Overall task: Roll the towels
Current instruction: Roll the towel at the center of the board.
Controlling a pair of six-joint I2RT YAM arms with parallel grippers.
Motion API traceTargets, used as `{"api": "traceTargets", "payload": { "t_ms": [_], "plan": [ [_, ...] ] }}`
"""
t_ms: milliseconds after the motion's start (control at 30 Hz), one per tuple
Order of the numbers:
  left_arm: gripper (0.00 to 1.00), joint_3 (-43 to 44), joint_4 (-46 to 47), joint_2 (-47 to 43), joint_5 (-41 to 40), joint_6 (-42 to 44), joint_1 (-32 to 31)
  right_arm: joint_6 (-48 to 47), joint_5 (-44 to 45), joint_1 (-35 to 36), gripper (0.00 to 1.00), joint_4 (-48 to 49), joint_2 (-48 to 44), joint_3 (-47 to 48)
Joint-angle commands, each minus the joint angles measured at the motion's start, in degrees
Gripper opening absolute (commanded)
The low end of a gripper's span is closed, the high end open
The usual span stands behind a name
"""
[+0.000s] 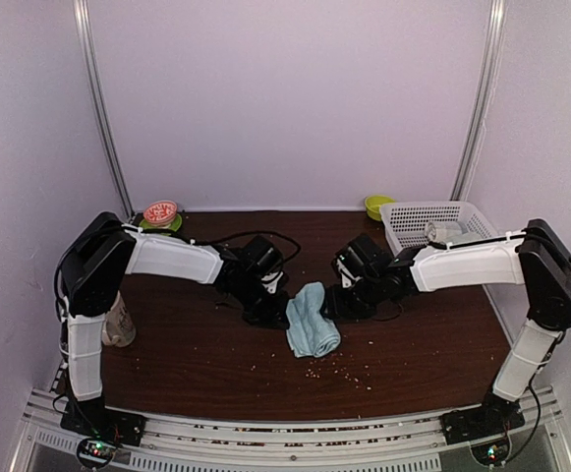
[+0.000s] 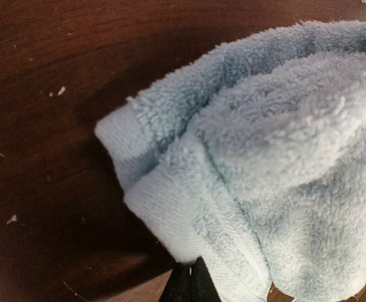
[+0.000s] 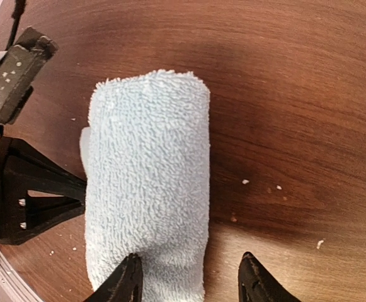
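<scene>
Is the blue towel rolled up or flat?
Partly rolled: the blue towel is a thick tube on its right side, still loose and flat on its left, with layered edges showing at one end.

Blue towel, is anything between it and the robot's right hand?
No, nothing visible. The blue towel lies right at the open right hand, with one finger at its end.

The light blue towel (image 3: 146,182) is fluffy terry cloth, looped and matt, with a flatter woven hem. The table (image 3: 296,94) is dark wood grain, smooth with a faint sheen. At far right, the basket (image 1: 403,218) looks white plastic lattice
</scene>
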Motion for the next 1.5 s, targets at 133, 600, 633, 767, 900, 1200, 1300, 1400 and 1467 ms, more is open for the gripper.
{"api": "traceTargets", "payload": {
  "t_ms": [133, 600, 633, 767, 900, 1200, 1300, 1400, 1467],
  "plan": [
    [0.0, -1.16, 3.49, 1.01, 1.0, -0.63, -0.22, -0.45, 1.14, 2.13, 0.52, -1.25, 3.21, 4.57],
    [0.0, -3.9, 5.16, -0.93, 1.42, -0.96, -0.31, 1.25, 1.23, 5.19, 0.53, -0.85, 7.2, 7.52],
    [0.0, -4.21, 5.36, -1.13, 1.42, -1.03, -0.31, 1.4, 1.25, 5.36, 0.53, -0.79, 7.47, 7.66],
    [0.0, -5.5, 5.66, -2.13, 1.44, -1.13, -0.31, 1.66, 1.47, 5.87, 0.53, -0.84, 8.8, 8.06],
    [0.0, -8.05, 5.44, -4.69, 0.67, -0.2, -0.31, 1.75, 1.59, 5.96, 0.53, -0.79, 10.35, 8.24],
    [0.0, -13.32, 2.85, -14.98, -0.06, 1.75, 0.3, 2.01, 1.34, 6.05, 0.53, 0.34, 11.48, 7.9],
    [0.0, -12.49, 3.89, -17.62, 0.2, 1.26, 0.58, 1.69, 1.17, 6.0, 0.52, 0.72, 11.37, 7.66],
    [0.0, -9.69, 6.22, -17.46, 0.95, 1.08, 0.9, 1.17, 1.09, 6.01, 0.52, 1.23, 11.07, 7.07],
    [0.0, -6.75, 6.92, -15.69, 1.79, 1.18, 1.09, 0.92, 0.99, 5.97, 0.52, 1.2, 10.99, 6.83]
  ]
}}
